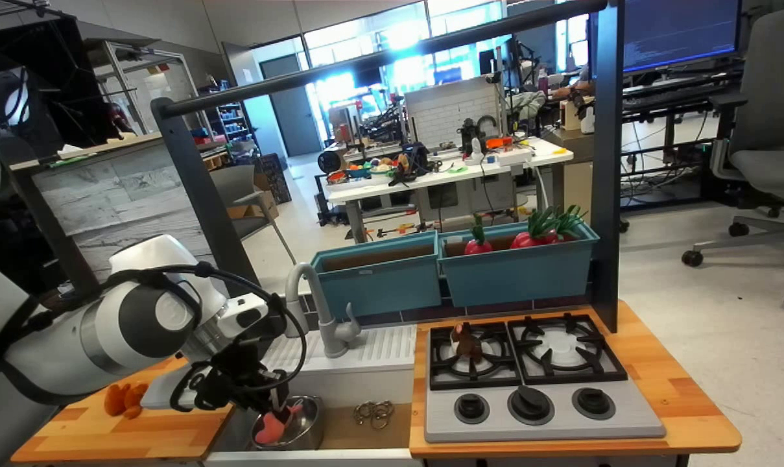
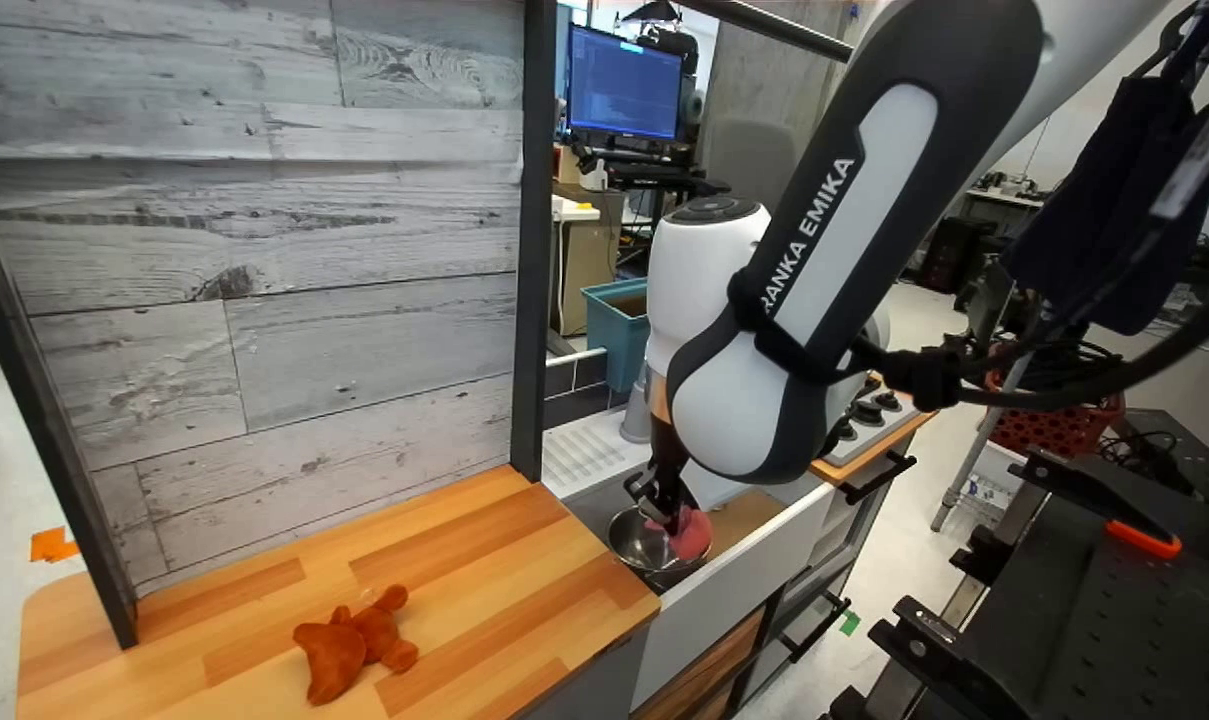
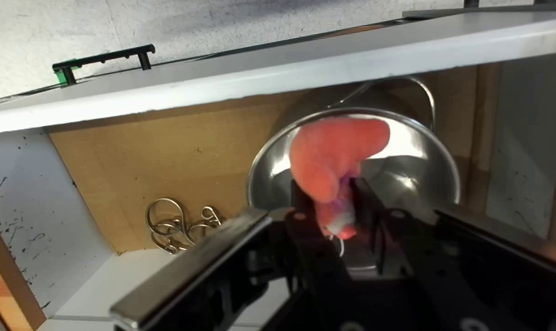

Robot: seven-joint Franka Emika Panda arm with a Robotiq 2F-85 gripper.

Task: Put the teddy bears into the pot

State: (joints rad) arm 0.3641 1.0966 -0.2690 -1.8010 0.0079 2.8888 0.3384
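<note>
My gripper (image 3: 335, 197) is opening around a pink-coral soft toy (image 3: 335, 151), one of the teddy bears. It is releasing the toy into the shiny silver pot (image 3: 411, 188). In both exterior views the toy (image 1: 275, 428) (image 2: 692, 535) overlaps the pot (image 1: 310, 431) (image 2: 632, 545), and the fingertips (image 1: 276, 397) (image 2: 671, 510) are at about rim height. I cannot tell whether the toy touches the pot. An orange teddy bear (image 2: 359, 640) lies on the wooden counter, also seen in an exterior view (image 1: 124, 399). A small brown soft toy (image 1: 467, 342) sits on a stove burner.
The pot stands in a sink basin with a pale front wall (image 3: 241, 87). Metal rings (image 3: 176, 225) lie beside it on the basin floor. A grey faucet (image 1: 330, 331) stands behind. The stove (image 1: 541, 402) and teal planters (image 1: 379, 279) are further along.
</note>
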